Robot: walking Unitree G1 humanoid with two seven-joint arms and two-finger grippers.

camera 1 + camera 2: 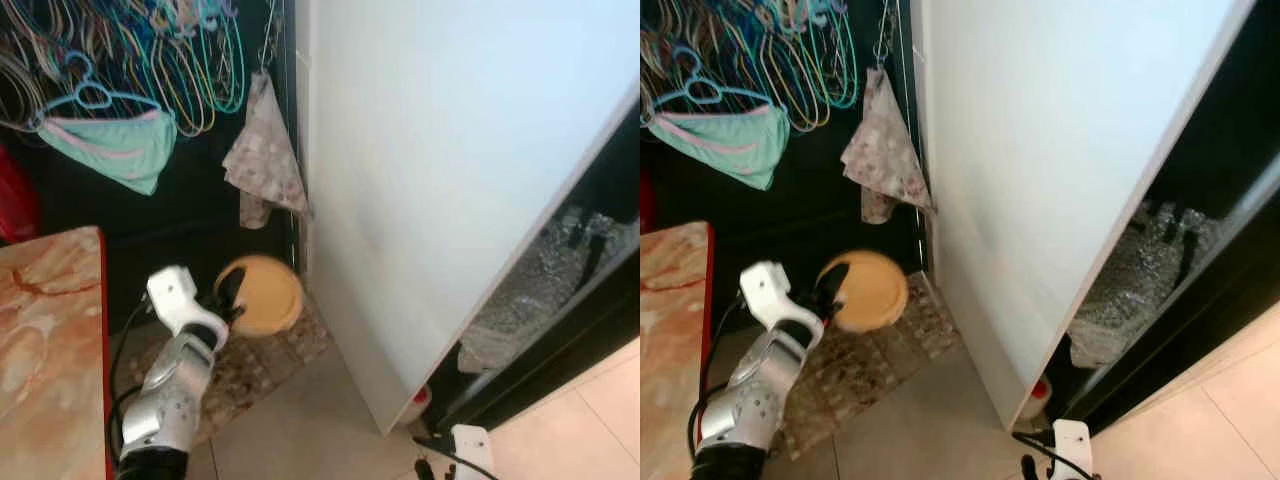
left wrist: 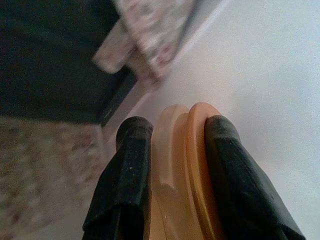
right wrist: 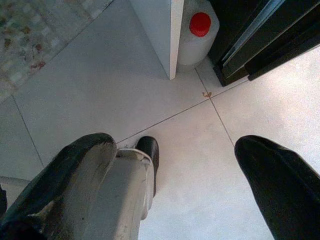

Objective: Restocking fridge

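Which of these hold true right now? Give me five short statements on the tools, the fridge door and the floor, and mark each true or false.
1. The left tool grips an orange round container. True.
2. The white fridge door stands closed. False: it is swung open.
3. The right tool holds a jug. False: it is open and holds nothing.
4. A red-capped jug stands on the floor by the door's lower corner. True.
5. Hangers hang above the left arm. True.

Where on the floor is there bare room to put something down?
Bare tiles lie between the patterned mat and the fridge door. It gets crowded at the door's bottom corner, where a red-capped jug stands. The left end effector grips a tan disc above the mat.
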